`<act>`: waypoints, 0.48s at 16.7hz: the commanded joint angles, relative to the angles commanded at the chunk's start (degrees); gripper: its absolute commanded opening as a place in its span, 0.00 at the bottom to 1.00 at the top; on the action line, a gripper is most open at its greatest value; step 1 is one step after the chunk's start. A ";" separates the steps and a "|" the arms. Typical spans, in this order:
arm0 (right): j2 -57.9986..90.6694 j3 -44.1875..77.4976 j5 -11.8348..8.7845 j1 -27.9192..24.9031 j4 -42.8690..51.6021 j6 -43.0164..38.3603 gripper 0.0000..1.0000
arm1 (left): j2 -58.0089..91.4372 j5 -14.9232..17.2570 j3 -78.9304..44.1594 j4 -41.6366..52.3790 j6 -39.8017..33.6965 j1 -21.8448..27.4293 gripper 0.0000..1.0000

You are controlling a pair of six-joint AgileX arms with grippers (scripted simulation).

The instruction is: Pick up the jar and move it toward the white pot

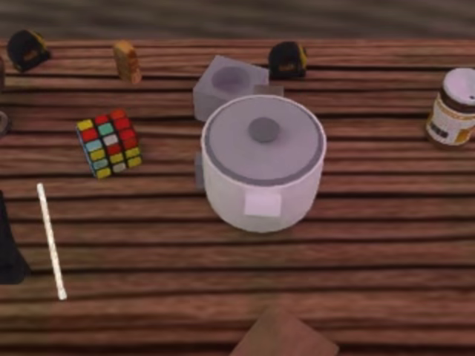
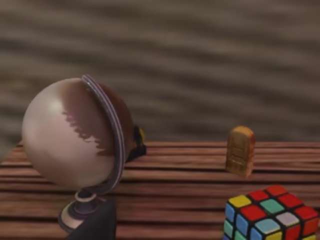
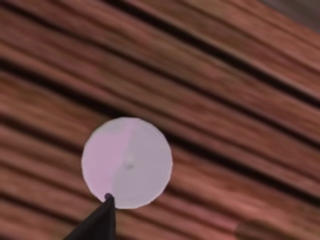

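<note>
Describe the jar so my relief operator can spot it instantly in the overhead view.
Start at the big white pot mid-table, then look to the table's right edge. The jar stands there alone: small, round, white-lidded, dark brown inside, with a white and orange-yellow label, far smaller than the pot.

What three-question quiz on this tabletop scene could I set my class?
1. True or false: the jar stands at the table's right edge.
2. What sits directly behind the white pot? A) grey block B) globe C) cube
3. Fill in: the right wrist view looks straight down on the jar's white ____.

Key: 1 true; 2 A; 3 lid.
</note>
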State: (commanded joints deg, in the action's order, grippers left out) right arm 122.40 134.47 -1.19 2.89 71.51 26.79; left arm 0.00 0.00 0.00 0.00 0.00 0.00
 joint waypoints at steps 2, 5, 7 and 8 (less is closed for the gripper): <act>9.99 8.42 -0.47 -0.46 4.92 2.57 1.00 | 0.00 0.00 0.00 0.00 0.00 0.00 1.00; 22.29 17.30 -1.05 -1.14 11.34 5.78 1.00 | 0.00 0.00 0.00 0.00 0.00 0.00 1.00; 27.94 21.00 -1.34 -1.52 14.61 7.35 1.00 | 0.00 0.00 0.00 0.00 0.00 0.00 1.00; 29.83 22.16 -1.45 -1.67 15.79 7.90 1.00 | 0.00 0.00 0.00 0.00 0.00 0.00 1.00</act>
State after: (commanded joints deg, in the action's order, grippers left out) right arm 152.23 156.64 -2.64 1.22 87.31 34.70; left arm 0.00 0.00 0.00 0.00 0.00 0.00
